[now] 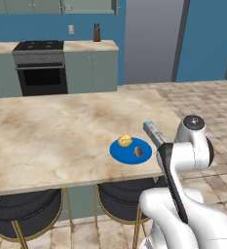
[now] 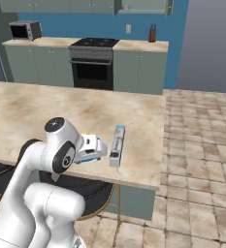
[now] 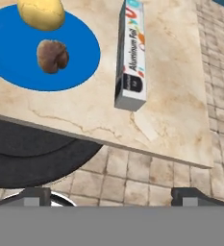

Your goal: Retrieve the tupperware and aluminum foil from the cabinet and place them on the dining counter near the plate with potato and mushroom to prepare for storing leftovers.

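Hand view: the aluminum foil (image 3: 131,57) is being shown lying flat on the surface (image 3: 171,96), just beside the plate (image 3: 80,57), long axis running toward the near edge. Jaws are being held wide apart, empty.

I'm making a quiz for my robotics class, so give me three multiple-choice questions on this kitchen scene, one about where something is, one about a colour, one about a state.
1. Where does the aluminum foil lie?
A. On the dining counter beside the plate
B. On the stove
C. On the floor

2. What colour is the plate?
A. White
B. Bright blue
C. Red

3. What is the gripper holding?
A. The foil carton
B. The potato
C. Nothing

Answers:
1. A, the hand view shows the carton flat on the marbled slab, just next to the plate.
2. B, it is blue under the potato and mushroom.
3. C, the finger tips stand wide apart, with only floor tiles between them.
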